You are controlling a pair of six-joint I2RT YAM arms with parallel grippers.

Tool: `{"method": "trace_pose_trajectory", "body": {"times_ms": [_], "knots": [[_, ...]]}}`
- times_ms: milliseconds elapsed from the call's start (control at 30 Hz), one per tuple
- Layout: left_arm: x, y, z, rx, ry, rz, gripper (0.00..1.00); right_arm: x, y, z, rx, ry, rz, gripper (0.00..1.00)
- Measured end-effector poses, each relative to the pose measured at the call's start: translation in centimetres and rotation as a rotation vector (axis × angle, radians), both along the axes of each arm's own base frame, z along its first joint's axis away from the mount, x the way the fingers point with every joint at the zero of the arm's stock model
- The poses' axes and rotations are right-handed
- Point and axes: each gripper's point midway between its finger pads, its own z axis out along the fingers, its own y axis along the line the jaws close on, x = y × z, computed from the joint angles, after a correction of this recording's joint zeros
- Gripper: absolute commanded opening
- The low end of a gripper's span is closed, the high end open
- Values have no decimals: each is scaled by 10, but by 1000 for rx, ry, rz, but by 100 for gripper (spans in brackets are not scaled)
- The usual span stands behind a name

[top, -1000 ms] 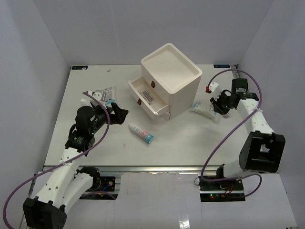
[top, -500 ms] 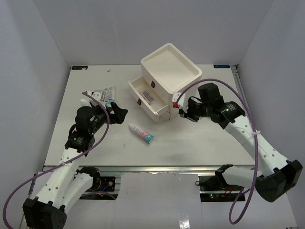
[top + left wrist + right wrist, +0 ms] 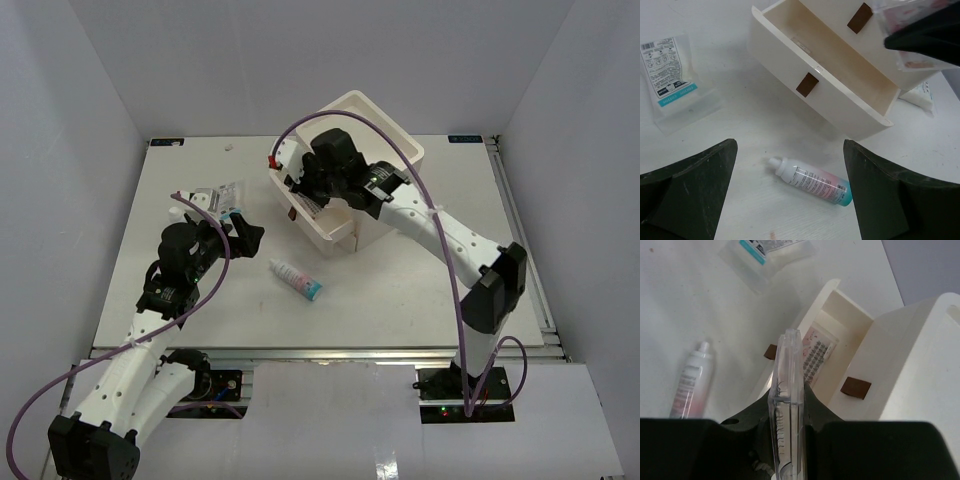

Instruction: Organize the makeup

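The right claw [image 3: 788, 415] is clamped on a flat clear case [image 3: 787, 370], held edge-up at the centre of its wrist view. It hangs above the open drawer [image 3: 840, 335] of the cream drawer box [image 3: 375, 150]. A similar case with pink print [image 3: 817, 352] already lies flat in that drawer, so I judge one item stowed and a second about to go in.

The left claw [image 3: 789, 150] is spread wide and holds nothing. It hovers over the white tube with teal cap [image 3: 812, 180] at lower centre, which lies on the table [image 3: 400, 300].

Also left out are a clear sachet with blue print [image 3: 672, 75] at upper left and a white packet [image 3: 920, 95] at the right edge beside the box. The job looks under half done.
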Motion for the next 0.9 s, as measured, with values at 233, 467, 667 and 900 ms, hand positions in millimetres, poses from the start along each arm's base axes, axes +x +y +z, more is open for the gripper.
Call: {"method": "trace_pose_trajectory", "body": {"times_ms": [233,467,667,900], "knots": [[0,2,2,0,-7,10,98,53,8,-62,-115,-22,-213,30],[-2,2,7,-4,-25,10,98,79,1,-73,-170,-118,-339,70],[-2,2,8,-5,-27,10,98,83,6,-63,-152,-169,-356,71],[-3,2,8,-6,-29,8,98,64,20,-52,-79,-100,-257,67]]}}
